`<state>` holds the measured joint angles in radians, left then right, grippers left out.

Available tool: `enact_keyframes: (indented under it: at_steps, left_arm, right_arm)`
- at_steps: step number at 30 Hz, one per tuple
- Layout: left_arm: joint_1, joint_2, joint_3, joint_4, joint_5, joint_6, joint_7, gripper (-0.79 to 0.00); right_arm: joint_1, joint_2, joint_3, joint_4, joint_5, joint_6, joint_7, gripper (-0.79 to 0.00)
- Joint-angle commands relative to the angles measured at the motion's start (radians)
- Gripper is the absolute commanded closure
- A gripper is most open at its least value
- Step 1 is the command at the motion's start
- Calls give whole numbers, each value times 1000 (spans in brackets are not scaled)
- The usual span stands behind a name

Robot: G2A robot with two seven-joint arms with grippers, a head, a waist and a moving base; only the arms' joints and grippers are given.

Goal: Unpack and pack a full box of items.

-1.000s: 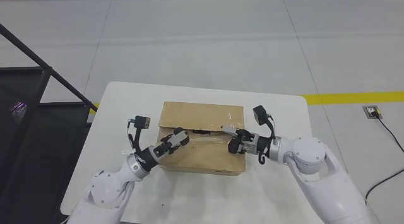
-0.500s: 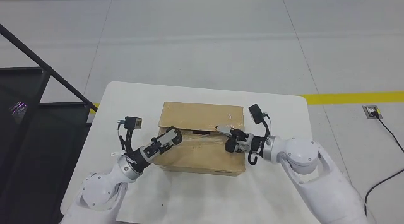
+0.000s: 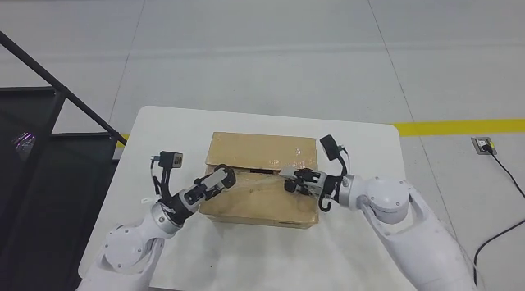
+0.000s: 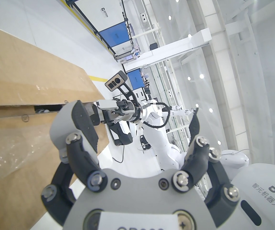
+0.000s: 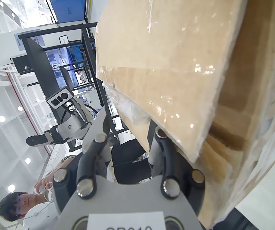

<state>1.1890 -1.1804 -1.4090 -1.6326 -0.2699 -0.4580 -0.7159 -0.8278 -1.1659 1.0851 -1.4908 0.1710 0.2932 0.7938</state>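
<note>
**A:** What do we read at the fingers of the left arm?

**B:** The left gripper (image 4: 137, 116) has its two dark-padded fingers (image 4: 83, 123) spread wide, with nothing between them. One pad lies just beside the top seam of the brown cardboard box (image 3: 262, 201). We cannot tell whether it touches the cardboard.

**A:** And on the right?

**B:** The right gripper (image 5: 128, 123) has its fingers (image 5: 101, 130) apart too, by a narrower gap. One finger sits at the corner of a top flap and is partly hidden under its edge. The other stands clear of the cardboard, so we see no grip on the flap.

**A:** Moving outward, where do we place the box?

**B:** It rests flat in the middle of the white table (image 3: 353, 139). The two grippers are over its top, facing each other along the seam. The top flaps are down but not flush, and a dark slit (image 4: 45, 108) shows between them. Clear glossy tape (image 5: 175, 56) covers parts of the flaps, wrinkled and lifting at the edges.
</note>
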Motion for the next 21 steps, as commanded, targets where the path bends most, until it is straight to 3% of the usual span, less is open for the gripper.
enact_keyframes:
  at_steps: [1, 7, 10, 15, 21]
  left_arm:
    - [2, 1, -3, -3, -2, -1, 2, -785]
    - [4, 4, -16, 2, -14, -4, 17, -785]
    - [6, 5, -25, 11, -24, -5, 25, -785]
    - [9, 7, -38, 27, -37, -5, 35, -785]
    - [8, 9, -51, 51, -46, 18, 60, -785]
  right_arm:
    - [2, 0, -2, -2, -3, -8, 1, -302]
    - [-13, 2, 0, -27, -18, -60, 10, -169]
    - [-23, 4, 4, -44, -28, -91, 12, -145]
    - [-31, 4, 9, -55, -33, -155, 5, 0]
    - [-17, 0, 0, -49, -41, -225, -6, 0]
